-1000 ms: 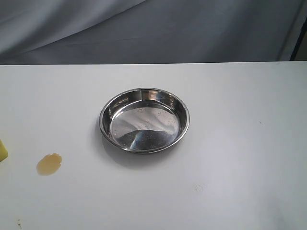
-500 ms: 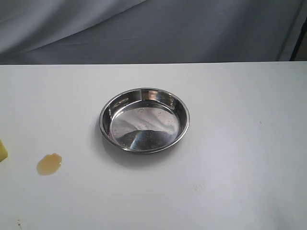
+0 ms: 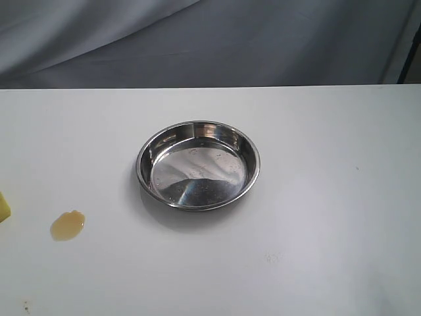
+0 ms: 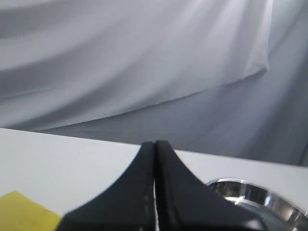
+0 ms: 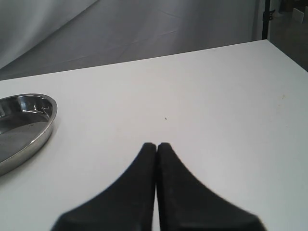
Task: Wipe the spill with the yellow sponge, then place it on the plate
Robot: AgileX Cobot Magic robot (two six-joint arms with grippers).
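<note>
The steel plate [image 3: 197, 164] rests at the middle of the white table, and its rim also shows in the left wrist view [image 4: 255, 195] and the right wrist view [image 5: 24, 127]. A small amber spill [image 3: 67, 224] lies at the front left. Only a corner of the yellow sponge [image 3: 3, 207] shows at the left edge of the exterior view; the left wrist view shows a corner of the sponge [image 4: 26, 214] too. My left gripper [image 4: 155, 143] is shut and holds nothing. My right gripper [image 5: 157, 144] is shut and holds nothing, over bare table. Neither gripper appears in the exterior view.
A grey cloth backdrop [image 3: 210, 39] hangs behind the table's far edge. A dark stand [image 5: 265, 19] stands beyond the table's far right corner.
</note>
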